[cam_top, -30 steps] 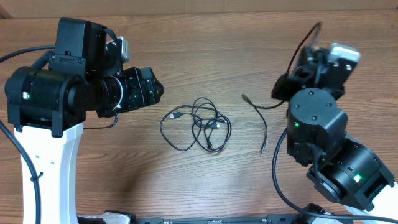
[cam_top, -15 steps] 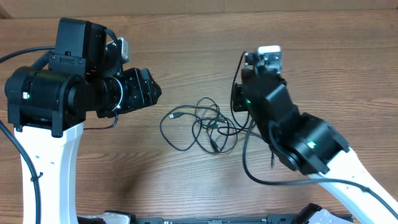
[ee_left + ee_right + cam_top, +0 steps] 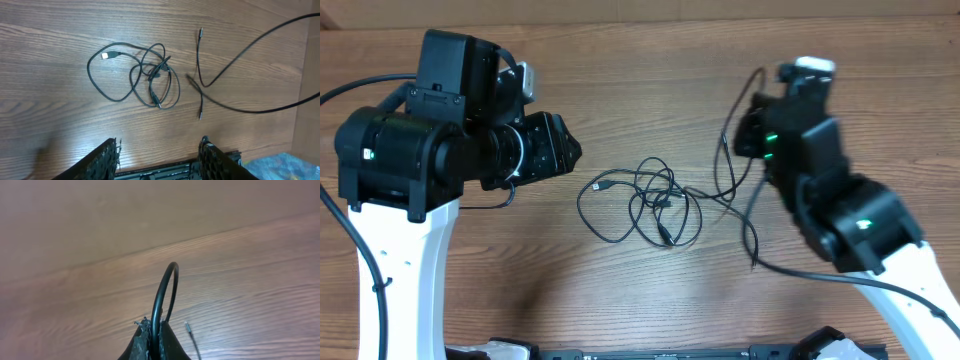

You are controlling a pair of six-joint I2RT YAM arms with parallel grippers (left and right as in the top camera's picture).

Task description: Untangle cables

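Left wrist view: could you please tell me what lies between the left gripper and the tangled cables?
Nothing but bare wooden table lies between the left gripper and the tangled cables; the left wrist view shows that stretch plainly.

Table [image 3: 640, 300]: brown wood-grain top, grain running side to side in the overhead view; it fills most of every view.
Backdrop [image 3: 620, 8]: paler tan strip along the table's far edge; in the right wrist view it is a plain, blurred brown surface [image 3: 125, 215] above the table.
Rail [image 3: 660, 354]: black, along the table's near edge.
Blue material [image 3: 282, 167]: crumpled, just past the table's near corner; what it is cannot be told.
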